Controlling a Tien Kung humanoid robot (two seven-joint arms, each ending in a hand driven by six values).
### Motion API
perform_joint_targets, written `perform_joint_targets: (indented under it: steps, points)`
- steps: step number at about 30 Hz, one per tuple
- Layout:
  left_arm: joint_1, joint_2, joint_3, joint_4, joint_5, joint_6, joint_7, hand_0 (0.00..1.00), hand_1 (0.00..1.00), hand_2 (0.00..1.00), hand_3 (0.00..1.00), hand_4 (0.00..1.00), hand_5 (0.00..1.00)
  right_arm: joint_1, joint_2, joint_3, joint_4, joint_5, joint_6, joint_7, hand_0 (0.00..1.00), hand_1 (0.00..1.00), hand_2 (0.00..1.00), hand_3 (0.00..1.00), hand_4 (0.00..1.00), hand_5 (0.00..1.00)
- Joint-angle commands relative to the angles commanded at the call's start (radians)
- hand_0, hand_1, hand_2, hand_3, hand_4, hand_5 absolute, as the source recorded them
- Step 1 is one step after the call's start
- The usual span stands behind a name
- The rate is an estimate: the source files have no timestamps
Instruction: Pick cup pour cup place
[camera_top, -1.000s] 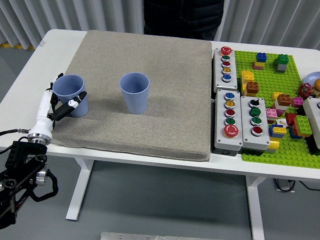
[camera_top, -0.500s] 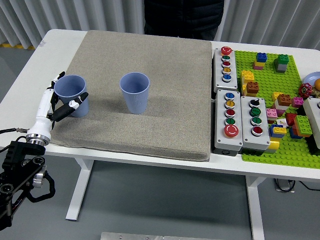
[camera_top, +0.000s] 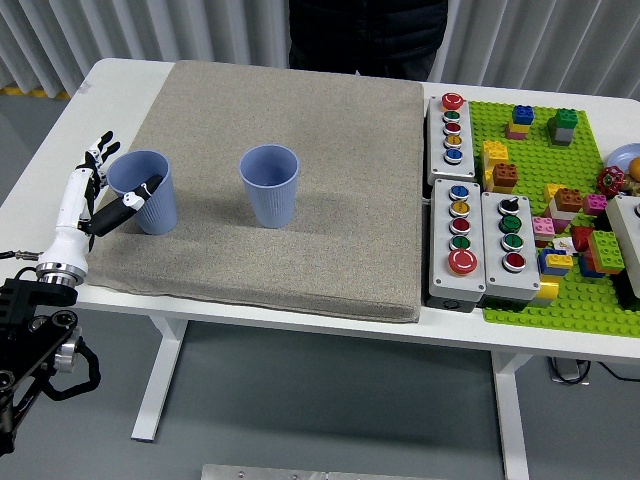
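You have the left robot hand (camera_top: 100, 190) at the left edge of the grey mat (camera_top: 300, 130), just beside the left blue cup (camera_top: 143, 190). Its white fingers (camera_top: 97, 152) are spread wide to the left of the cup's rim, and the dark thumb lies against the cup's near wall; the hand holds nothing. The cup stands upright on the mat, and the second blue cup (camera_top: 270, 184) stands upright to its right, apart from it. The right robot hand is not in view. A person in dark clothing (camera_top: 365, 30) stands at the far side of the counter (camera_top: 60, 110), with no hands visible. Judged from this, the pick step is complete, and the hand has put the cup down and is letting go. Note the main risk: the thumb touches the cup while the fingers stand clear of it, so drawing away unevenly can push the light cup sideways or tip it toward the second cup. A grasp taken too near the rim can squeeze the wall out of round and let the cup slip during the lift. The soft mat offers an uneven base, so any nudge can topple the cup. The button boxes (camera_top: 470, 240) and brick board (camera_top: 560, 170) lie well to the right, clear of the working area.
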Motion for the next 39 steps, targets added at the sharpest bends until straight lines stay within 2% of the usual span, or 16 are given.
perform_joint_targets:
  steps: [1,6,7,11,12,13,15,18,19,22,25,30,34,39]
  points:
    - [0.004,-0.001,-0.012,-0.006,0.002,0.0,0.001,0.82,0.834,0.998,0.998,0.998,0.608,0.0,0.0,0.001,0.0,-0.001,0.0,0.0,0.723,0.689,0.735,0.695,0.307,0.293]
    - [0.017,-0.004,-0.056,-0.045,-0.002,-0.003,0.004,0.82,0.834,0.998,0.998,0.998,0.608,0.0,0.001,0.002,0.0,-0.003,0.0,0.0,0.723,0.689,0.735,0.695,0.307,0.293]
    - [0.019,-0.005,-0.072,-0.061,-0.004,-0.007,0.005,0.844,0.844,0.998,0.998,0.998,0.791,0.0,0.001,0.001,0.0,-0.001,-0.001,0.0,0.722,0.689,0.735,0.696,0.308,0.292]
    - [0.015,-0.005,-0.105,-0.096,-0.029,-0.016,0.01,0.844,0.844,0.998,0.998,0.998,0.791,0.001,0.001,0.003,0.0,-0.004,0.0,0.0,0.722,0.689,0.735,0.696,0.308,0.292]
    - [0.008,-0.004,-0.126,-0.111,-0.052,-0.029,0.026,0.844,0.844,0.998,0.998,0.998,0.791,0.002,0.001,0.002,0.0,-0.003,0.0,0.0,0.722,0.689,0.735,0.696,0.308,0.292]
    - [-0.002,-0.004,-0.142,-0.116,-0.074,-0.039,0.04,0.866,0.855,0.998,0.998,0.943,0.998,0.002,0.0,0.002,0.0,-0.002,0.0,0.001,0.722,0.689,0.736,0.696,0.308,0.291]
    - [-0.014,-0.003,-0.157,-0.116,-0.1,-0.051,0.055,0.866,0.855,0.998,0.998,0.943,0.998,0.002,0.0,0.001,0.0,-0.001,0.0,0.001,0.722,0.689,0.736,0.696,0.308,0.291]
    - [-0.041,0.001,-0.176,-0.098,-0.198,-0.079,0.083,0.866,0.855,0.998,0.998,0.943,0.998,0.003,-0.002,-0.003,0.0,0.003,0.0,0.003,0.722,0.689,0.736,0.696,0.308,0.291]
    - [-0.054,0.006,-0.184,-0.084,-0.231,-0.091,0.087,0.866,0.849,0.987,0.98,0.82,0.998,0.003,-0.002,-0.006,0.0,0.007,0.0,0.003,0.722,0.689,0.735,0.696,0.31,0.29]
    - [-0.08,0.017,-0.195,-0.054,-0.356,-0.113,0.092,0.866,0.849,0.987,0.98,0.82,0.998,0.003,-0.003,-0.01,0.0,0.014,-0.001,0.005,0.722,0.689,0.735,0.696,0.31,0.29]
    - [-0.11,0.03,-0.2,-0.016,-0.472,-0.156,0.093,0.864,0.845,0.977,0.978,0.814,0.998,0.005,-0.005,-0.013,0.0,0.016,0.0,0.006,0.722,0.689,0.736,0.696,0.312,0.291]
    - [-0.144,0.044,-0.196,0.031,-0.606,-0.215,0.089,0.864,0.845,0.977,0.978,0.814,0.998,0.007,-0.007,-0.02,0.0,0.023,-0.001,0.006,0.722,0.689,0.736,0.696,0.312,0.291]
    - [-0.154,0.047,-0.193,0.048,-0.655,-0.223,0.088,0.863,0.85,0.978,0.978,0.814,0.998,0.009,-0.007,-0.022,0.0,0.023,-0.001,0.005,0.722,0.689,0.735,0.697,0.313,0.289]
    - [-0.148,0.045,-0.2,0.052,-0.604,-0.212,0.09,0.862,0.848,0.98,0.979,0.815,0.998,0.003,-0.007,-0.021,0.0,0.02,-0.001,0.005,0.722,0.689,0.735,0.697,0.314,0.29]
